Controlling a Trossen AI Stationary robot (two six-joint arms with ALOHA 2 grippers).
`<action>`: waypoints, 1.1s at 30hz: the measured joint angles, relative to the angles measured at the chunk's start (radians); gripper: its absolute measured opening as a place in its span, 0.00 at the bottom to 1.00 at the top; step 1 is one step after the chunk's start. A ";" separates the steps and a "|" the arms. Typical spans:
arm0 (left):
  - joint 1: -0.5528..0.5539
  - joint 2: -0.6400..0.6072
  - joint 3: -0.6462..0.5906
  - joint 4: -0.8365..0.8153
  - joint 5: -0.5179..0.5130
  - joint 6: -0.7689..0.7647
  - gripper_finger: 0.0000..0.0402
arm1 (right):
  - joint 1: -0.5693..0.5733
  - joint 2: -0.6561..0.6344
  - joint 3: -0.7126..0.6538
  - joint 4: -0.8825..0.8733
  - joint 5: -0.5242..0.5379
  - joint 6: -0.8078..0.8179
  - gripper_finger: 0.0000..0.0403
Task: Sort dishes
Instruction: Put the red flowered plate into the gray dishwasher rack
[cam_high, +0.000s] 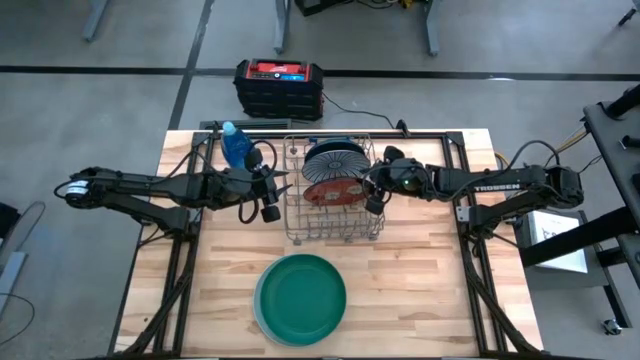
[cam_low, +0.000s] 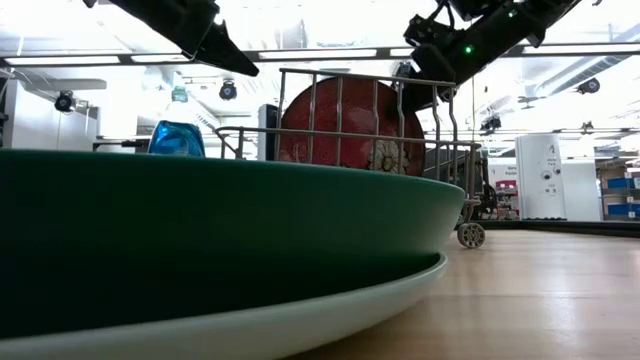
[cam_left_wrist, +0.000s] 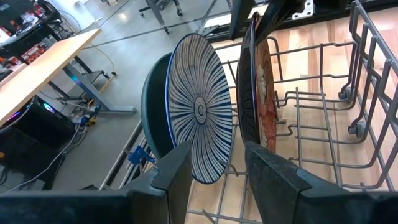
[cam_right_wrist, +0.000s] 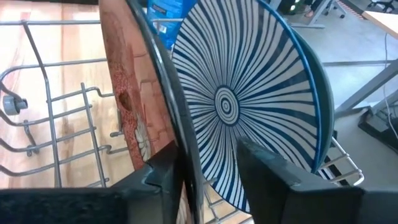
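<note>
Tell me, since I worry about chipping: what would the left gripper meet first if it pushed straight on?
Probably the striped plate standing in the wire rack, straight beyond the left gripper; depth is uncertain.

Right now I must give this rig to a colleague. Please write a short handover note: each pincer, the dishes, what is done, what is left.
Right pincer: at the rack's right side, fingers open astride the red plate's rim, not clamped.
Left pincer: open, empty, at the rack's left side.
Wire rack: teal plate, striped plate and red plate stand upright.
Done: three plates racked.
Left: green plate lies on a pale plate on the table's near side, untouched.
</note>
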 joint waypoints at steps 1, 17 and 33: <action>0.000 0.000 0.000 0.000 0.000 0.000 0.35 | 0.000 0.000 0.003 -0.001 0.000 0.002 0.37; 0.000 0.000 -0.008 0.002 -0.001 0.000 0.35 | 0.001 -0.002 0.067 -0.088 -0.005 0.016 0.49; 0.000 0.000 -0.032 0.010 -0.074 0.001 0.35 | 0.002 -0.060 0.070 -0.195 -0.006 0.026 0.58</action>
